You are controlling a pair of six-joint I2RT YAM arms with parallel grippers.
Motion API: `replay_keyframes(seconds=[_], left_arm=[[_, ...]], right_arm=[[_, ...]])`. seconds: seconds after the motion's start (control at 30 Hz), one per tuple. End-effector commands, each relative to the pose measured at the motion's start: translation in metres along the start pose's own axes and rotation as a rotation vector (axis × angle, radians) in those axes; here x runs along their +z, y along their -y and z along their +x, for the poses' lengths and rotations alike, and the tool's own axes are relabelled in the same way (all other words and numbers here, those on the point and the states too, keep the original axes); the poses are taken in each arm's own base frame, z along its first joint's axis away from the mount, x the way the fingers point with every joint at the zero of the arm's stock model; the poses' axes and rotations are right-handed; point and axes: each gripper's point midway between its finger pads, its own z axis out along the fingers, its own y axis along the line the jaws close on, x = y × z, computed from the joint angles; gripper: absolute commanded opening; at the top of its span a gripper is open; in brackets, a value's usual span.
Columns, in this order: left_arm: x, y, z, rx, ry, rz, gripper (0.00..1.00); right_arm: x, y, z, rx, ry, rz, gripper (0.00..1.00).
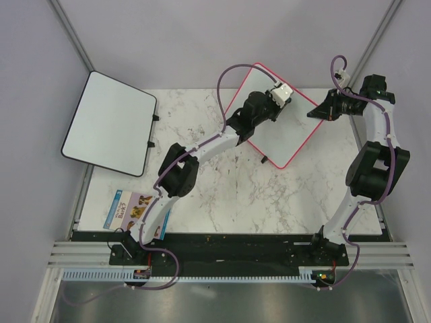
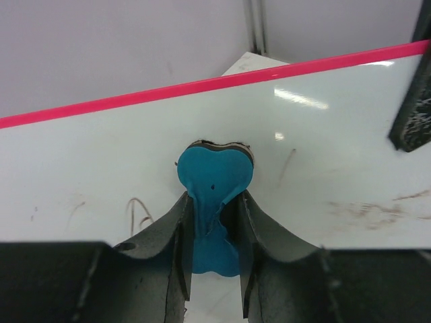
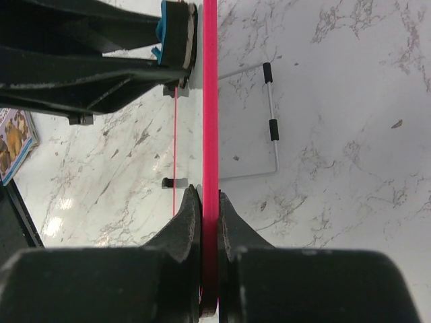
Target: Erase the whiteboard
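Observation:
The whiteboard (image 1: 289, 134) with its pink frame stands tilted at the back middle of the marble table. My left gripper (image 1: 281, 94) is shut on a blue eraser (image 2: 215, 176) and presses its pad flat against the board's white face (image 2: 101, 161) near the pink top edge (image 2: 202, 86). Faint brown-grey scribbles (image 2: 138, 210) lie left of the eraser, and a smudge (image 2: 367, 210) lies to its right. My right gripper (image 1: 318, 111) is shut on the board's pink frame (image 3: 210, 101) at its right corner, one finger (image 3: 185, 225) on each side of the frame.
A second white board with a black frame (image 1: 111, 124) hangs over the table's back left corner. A picture booklet (image 1: 131, 212) lies at the front left. The board's wire stand (image 3: 273, 128) rests on the marble behind it. Grey walls close the back.

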Motion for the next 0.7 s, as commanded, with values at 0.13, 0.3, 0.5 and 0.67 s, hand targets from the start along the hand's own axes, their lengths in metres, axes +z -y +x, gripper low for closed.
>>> replay_keyframes(seconds=[0.13,0.3,0.5,0.67], left_arm=[[-0.017,-0.073,0.102,-0.087,-0.253,-0.164,0.02],[-0.023,-0.066,0.110,-0.110,-0.281,-0.107,0.02],[-0.026,0.005,0.091,-0.027,-0.252,0.092,0.02],[-0.028,0.100,0.060,0.044,-0.176,0.321,0.02]], right_arm=[[0.023,-0.011,0.101,-0.006,-0.350,-0.042,0.00],[0.022,-0.013,0.102,-0.007,-0.356,-0.050,0.00],[0.022,-0.014,0.101,-0.013,-0.355,-0.062,0.00],[0.021,-0.016,0.101,-0.018,-0.357,-0.066,0.00]])
